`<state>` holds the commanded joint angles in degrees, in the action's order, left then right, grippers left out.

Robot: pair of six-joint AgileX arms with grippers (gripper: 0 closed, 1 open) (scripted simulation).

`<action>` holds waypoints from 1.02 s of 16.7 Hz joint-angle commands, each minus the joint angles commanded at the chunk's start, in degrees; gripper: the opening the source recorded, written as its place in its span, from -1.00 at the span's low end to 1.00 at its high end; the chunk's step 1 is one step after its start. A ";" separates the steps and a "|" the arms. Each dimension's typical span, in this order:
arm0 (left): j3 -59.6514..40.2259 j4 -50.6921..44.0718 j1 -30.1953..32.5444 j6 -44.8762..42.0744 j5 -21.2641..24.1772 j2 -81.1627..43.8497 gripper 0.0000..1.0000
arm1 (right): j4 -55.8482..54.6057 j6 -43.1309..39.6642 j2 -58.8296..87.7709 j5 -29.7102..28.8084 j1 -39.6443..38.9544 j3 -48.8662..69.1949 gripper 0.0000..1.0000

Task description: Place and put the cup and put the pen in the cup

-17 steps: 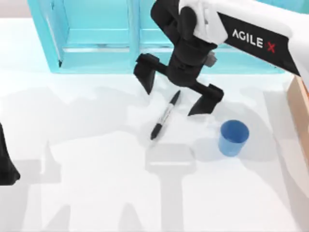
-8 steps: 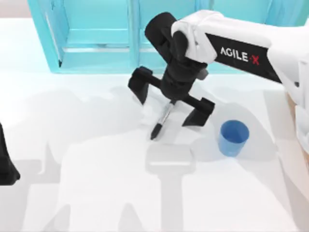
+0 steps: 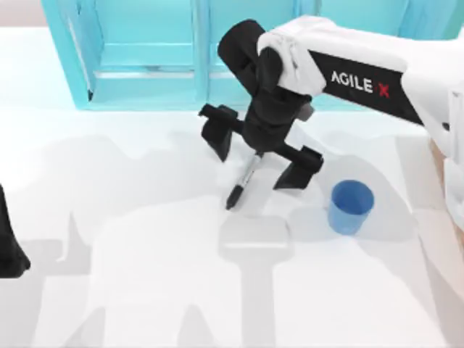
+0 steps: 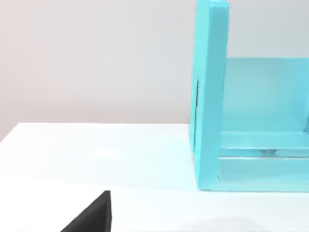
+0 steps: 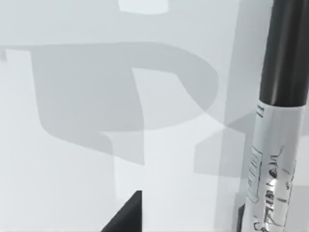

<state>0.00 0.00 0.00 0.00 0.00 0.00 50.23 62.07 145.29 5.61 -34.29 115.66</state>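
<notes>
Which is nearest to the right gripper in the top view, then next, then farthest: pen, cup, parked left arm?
1. pen, lying between the open fingers of the right gripper.
2. cup, standing off toward the table's right.
3. left arm, at the table's far left edge.

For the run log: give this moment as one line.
right gripper: jaws open, straddling pen | pen: lying on table, not gripped | cup: upright, right of pen, empty | left arm: parked at table's left edge

Right gripper [image 3: 259,155] low over pen [image 3: 241,182], fingers spread wide – one each side. Pen flat on white table [image 3: 130,239]. Blue cup [image 3: 350,206] upright, near, to right. Left arm parked at left edge.
</notes>
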 joint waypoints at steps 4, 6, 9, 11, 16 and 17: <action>0.00 0.00 0.00 0.00 0.00 0.00 1.00 | 0.00 0.00 0.00 0.00 0.00 0.00 -0.51; 0.00 0.00 0.00 0.00 0.00 0.00 1.00 | 0.00 0.00 0.00 0.00 0.00 0.00 -0.81; 0.00 0.00 0.00 0.00 0.00 0.00 1.00 | 0.00 0.00 0.00 0.00 0.00 0.00 -1.00; 0.00 0.00 0.00 0.00 0.00 0.00 1.00 | 0.00 0.00 0.00 0.00 0.00 0.00 -1.00; 0.00 0.00 0.00 0.00 0.00 0.00 1.00 | 4.50 -2.13 -4.99 -2.05 0.56 -1.21 -1.00; 0.00 0.00 0.00 0.00 0.00 0.00 1.00 | 4.52 -2.11 -5.14 -2.05 0.47 -1.28 -1.00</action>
<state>0.00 0.00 0.00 0.00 0.00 0.00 54.75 59.97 140.15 3.56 -33.82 114.38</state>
